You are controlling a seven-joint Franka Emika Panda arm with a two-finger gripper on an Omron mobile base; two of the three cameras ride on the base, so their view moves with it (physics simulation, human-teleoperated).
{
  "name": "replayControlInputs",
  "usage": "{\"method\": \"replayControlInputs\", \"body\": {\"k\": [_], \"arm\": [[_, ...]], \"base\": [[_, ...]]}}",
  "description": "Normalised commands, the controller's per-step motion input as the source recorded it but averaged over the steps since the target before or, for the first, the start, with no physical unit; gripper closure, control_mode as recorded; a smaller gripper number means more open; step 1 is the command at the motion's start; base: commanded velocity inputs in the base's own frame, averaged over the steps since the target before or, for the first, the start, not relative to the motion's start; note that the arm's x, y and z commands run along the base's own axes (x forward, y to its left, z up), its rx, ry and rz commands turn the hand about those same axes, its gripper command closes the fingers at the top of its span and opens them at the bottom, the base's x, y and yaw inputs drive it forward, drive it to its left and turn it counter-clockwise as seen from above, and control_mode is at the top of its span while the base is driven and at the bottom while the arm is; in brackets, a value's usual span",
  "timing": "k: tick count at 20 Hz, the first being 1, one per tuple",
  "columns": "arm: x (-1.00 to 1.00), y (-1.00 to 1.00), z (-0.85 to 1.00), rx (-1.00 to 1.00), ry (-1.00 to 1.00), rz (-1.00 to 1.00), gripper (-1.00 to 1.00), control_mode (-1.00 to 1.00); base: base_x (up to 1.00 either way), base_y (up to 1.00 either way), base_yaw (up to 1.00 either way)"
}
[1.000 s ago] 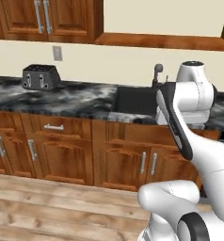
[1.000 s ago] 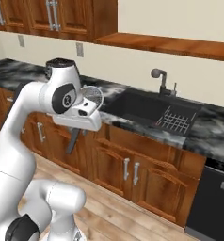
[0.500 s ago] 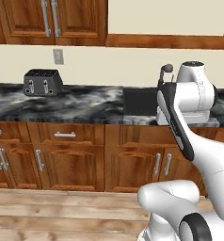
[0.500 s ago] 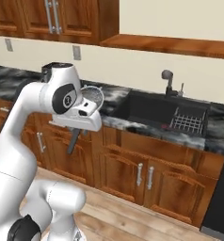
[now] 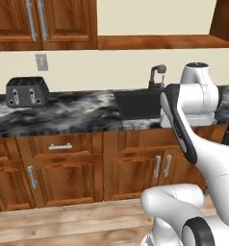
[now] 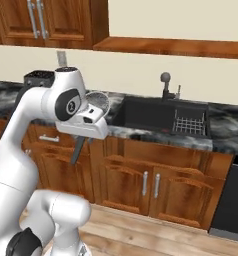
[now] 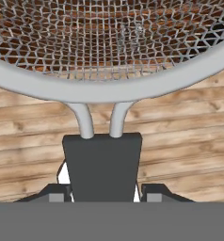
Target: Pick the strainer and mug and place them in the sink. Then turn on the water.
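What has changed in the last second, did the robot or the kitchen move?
The base drove, so both base views slid along the counter: the sink and faucet now sit nearer the middle of the right base view, and the toaster has shifted toward the left edge of the left one. Nothing on the counter itself moved. The gripper still holds the strainer by its handle, arm pose unchanged.
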Motion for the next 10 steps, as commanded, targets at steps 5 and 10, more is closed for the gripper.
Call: {"method": "replayControlInputs", "body": {"k": [5,10], "arm": [[0.00,0.00,0.00,0.00,0.00,0.00,1.00,1.00],[0.00,0.00,0.00,0.00,0.00,0.00,1.00,1.00]], "base": [[0.45,0.38,-0.13],[0.55,0.03,-0.01]]}}
